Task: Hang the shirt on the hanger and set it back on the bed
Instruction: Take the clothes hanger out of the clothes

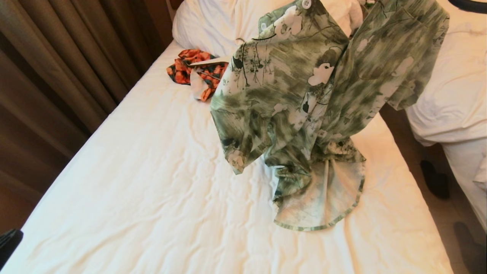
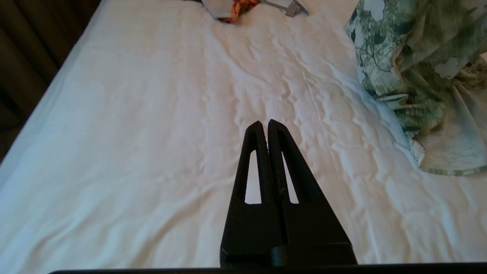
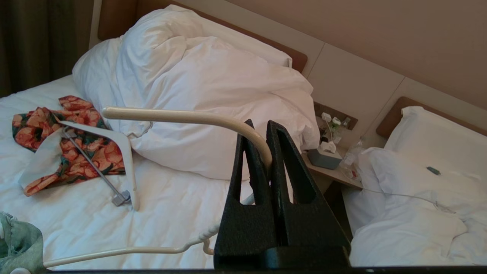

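Right gripper (image 3: 265, 125) raised above the bed (image 1: 152, 182), fingers clamped together on the long curved hook of the cream hanger (image 3: 182, 116); in the right wrist view the hook arcs out from between the fingers, and one thin hanger arm with a small notch hook runs below toward a green fabric edge. The gripper itself is not visible in the head view, only the load it carries. The shirt (image 1: 304, 95) hangs in the air from the top of the head view, draped with both short sleeves spread; its lower hem is bunched and touching the white sheet on the right part of the bed. Left gripper (image 2: 265, 123) empty, fingers pressed together, pointing out over bare wrinkled sheet, well apart from the shirt hem (image 2: 437, 152), which lies off to one side in its wrist view. Left arm low, just a dark bit at the bottom-left corner of the head view. Orange-and-black floral garment (image 1: 198, 70) lies near the pillow (image 1: 213, 23) with a thicker white hanger (image 3: 114, 152) on top of it, touching. Second bed (image 1: 456, 95) with rumpled duvet to the right, across a floor gap.
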### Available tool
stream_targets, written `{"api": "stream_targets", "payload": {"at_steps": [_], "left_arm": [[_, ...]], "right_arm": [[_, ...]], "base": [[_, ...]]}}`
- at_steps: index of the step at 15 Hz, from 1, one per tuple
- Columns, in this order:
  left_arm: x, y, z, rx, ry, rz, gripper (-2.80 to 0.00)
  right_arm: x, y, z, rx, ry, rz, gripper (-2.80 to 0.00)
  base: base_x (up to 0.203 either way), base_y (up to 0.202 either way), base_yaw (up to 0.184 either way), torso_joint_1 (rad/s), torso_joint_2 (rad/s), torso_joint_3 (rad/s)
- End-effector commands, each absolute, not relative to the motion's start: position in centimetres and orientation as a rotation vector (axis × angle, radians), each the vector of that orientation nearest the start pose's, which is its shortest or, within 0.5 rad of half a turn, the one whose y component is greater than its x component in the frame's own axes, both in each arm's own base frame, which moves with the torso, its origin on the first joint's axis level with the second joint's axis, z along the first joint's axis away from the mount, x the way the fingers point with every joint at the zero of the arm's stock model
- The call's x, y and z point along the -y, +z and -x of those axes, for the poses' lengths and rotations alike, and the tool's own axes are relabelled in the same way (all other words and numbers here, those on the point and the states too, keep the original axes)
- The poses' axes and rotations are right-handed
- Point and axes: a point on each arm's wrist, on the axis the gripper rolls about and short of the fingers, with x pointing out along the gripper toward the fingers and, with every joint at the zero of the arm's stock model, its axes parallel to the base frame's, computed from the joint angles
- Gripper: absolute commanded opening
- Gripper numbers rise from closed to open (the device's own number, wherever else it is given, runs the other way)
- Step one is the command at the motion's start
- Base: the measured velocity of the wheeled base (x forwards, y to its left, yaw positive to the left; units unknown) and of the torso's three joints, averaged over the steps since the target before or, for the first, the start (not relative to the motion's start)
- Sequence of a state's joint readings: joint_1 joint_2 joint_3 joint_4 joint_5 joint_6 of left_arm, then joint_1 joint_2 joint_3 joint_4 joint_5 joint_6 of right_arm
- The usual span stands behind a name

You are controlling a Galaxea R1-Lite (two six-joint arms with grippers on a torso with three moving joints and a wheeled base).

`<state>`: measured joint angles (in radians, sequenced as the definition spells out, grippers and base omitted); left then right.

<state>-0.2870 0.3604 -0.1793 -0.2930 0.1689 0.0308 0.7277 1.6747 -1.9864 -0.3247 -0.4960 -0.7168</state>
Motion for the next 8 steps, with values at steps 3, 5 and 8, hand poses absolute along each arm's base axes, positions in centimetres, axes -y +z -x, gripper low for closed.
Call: {"api": "stream_targets", "payload": {"at_steps": [3,5,8], "left_arm": [[-0.38,14.21,0.01,0.113,-0.125,0.018,-2.80],[-0.36,14.29,0.03,0.114,-0.139,0.033,-2.80],[-0.30,14.94,0.06,0.123,-0.151,0.030,-2.80]], "right_arm": [[-16.20,48.27,-19.77,0.565,0.023,0.338,-2.80],[-16.23,48.18,-19.83,0.557,0.025,0.348,-2.80],[-16.25,48.08,-19.89,0.547,0.027,0.356,-2.80]], "base": [[0.000,0.000,0.000,0.000,0.00,0.000],[0.000,0.000,0.000,0.000,0.00,0.000],[0.000,0.000,0.000,0.000,0.00,0.000]]}}
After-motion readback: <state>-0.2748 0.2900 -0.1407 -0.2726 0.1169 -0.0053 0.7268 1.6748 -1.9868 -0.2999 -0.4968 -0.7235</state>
